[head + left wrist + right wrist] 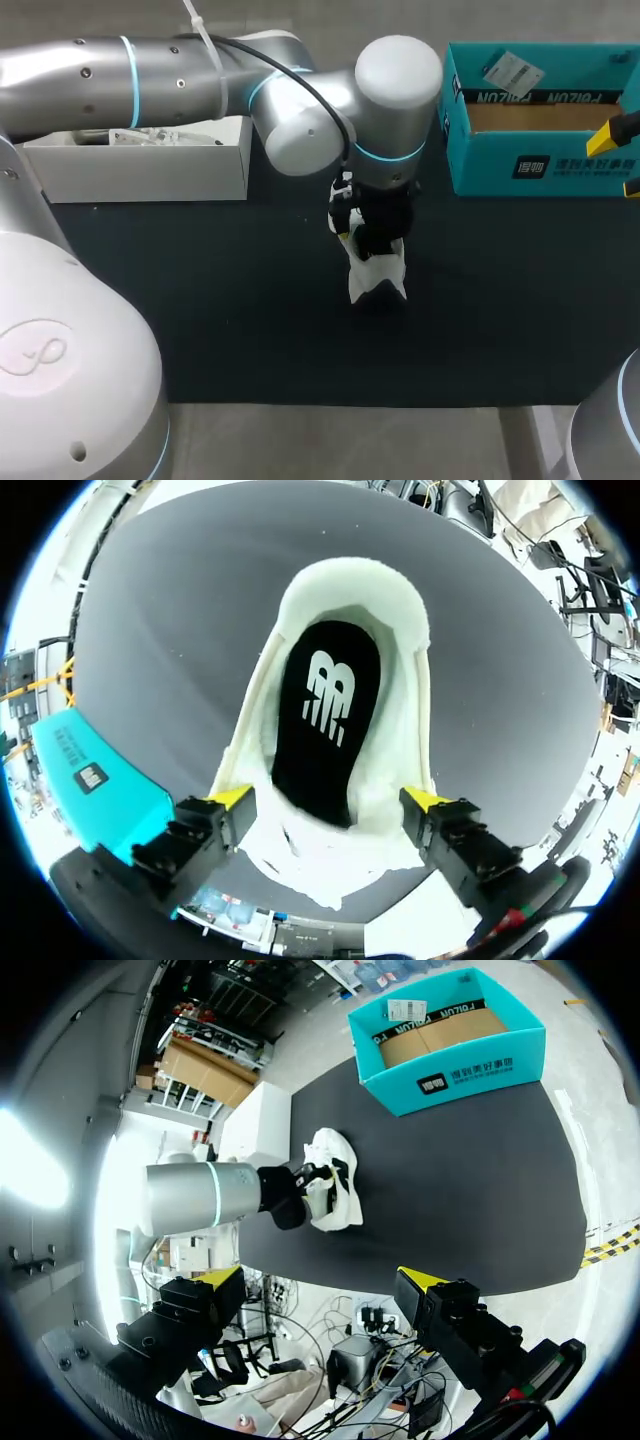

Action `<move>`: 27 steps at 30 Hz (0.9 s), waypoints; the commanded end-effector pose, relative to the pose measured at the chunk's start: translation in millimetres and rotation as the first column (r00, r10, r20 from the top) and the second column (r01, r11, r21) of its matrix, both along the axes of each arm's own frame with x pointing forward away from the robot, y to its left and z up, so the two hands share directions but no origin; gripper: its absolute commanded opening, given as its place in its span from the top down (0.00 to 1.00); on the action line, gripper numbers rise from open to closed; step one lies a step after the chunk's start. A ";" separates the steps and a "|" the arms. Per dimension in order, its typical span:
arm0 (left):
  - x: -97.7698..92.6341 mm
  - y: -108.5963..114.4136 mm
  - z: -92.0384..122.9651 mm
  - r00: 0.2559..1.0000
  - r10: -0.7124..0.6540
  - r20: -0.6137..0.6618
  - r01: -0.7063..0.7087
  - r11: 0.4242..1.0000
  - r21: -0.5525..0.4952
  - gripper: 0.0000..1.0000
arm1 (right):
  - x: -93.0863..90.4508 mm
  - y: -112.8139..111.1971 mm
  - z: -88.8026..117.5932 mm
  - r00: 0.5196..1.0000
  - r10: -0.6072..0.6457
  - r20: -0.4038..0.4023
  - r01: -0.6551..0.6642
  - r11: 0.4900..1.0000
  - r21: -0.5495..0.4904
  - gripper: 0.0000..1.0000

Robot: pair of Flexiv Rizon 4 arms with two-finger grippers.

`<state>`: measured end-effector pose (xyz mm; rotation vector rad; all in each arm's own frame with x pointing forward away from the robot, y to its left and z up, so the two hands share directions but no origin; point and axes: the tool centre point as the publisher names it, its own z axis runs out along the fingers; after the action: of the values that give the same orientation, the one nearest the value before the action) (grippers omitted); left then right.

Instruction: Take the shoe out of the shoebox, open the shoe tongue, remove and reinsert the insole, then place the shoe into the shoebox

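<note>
A white shoe (pixel 376 272) lies in the middle of the dark table, its opening facing up. Inside it, in the left wrist view, lies a black insole (pixel 326 710) with a white logo, ringed by the white padded collar of the shoe (pixel 405 670). My left gripper (pixel 328 800) hangs right over the shoe, open, one yellow fingertip (pixel 232 798) on each side of the shoe's upper. The teal shoebox (pixel 560 165) stands open at the back right, brown inside. My right gripper (pixel 320 1282) hovers open and holds nothing, high off the table's right side beside the box.
A white open box (pixel 150 170) with small parts stands at the back left, under my left arm. The teal box (pixel 90 780) is beside my right gripper's finger. Bare dark mat surrounds the shoe.
</note>
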<state>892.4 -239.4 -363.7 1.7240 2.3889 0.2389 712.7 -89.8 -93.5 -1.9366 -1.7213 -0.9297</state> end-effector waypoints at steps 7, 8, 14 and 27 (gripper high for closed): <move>4.8 -0.3 9.1 0.999 0.023 0.026 -0.023 1.000 -0.017 0.00 | 2.2 0.1 -0.1 1.000 0.002 -0.004 -0.002 1.000 -0.001 0.00; 5.1 -0.7 12.6 0.999 0.023 0.034 -0.022 0.999 -0.026 0.00 | 2.2 0.1 -0.1 1.000 0.002 -0.004 -0.002 1.000 -0.001 0.00; 12.5 0.8 30.4 0.994 0.066 0.087 -0.059 0.995 -0.077 0.25 | 2.2 0.1 -0.1 1.000 0.002 -0.004 -0.002 1.000 -0.001 0.00; 9.9 13.7 54.5 0.983 0.110 0.148 -0.092 0.988 -0.121 0.89 | 2.2 0.1 -0.1 1.000 0.002 -0.004 -0.002 1.000 -0.001 0.00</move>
<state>909.7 -232.8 -315.1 1.4782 2.3440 0.2330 712.7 -89.8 -93.5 -1.9367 -1.7213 -0.9298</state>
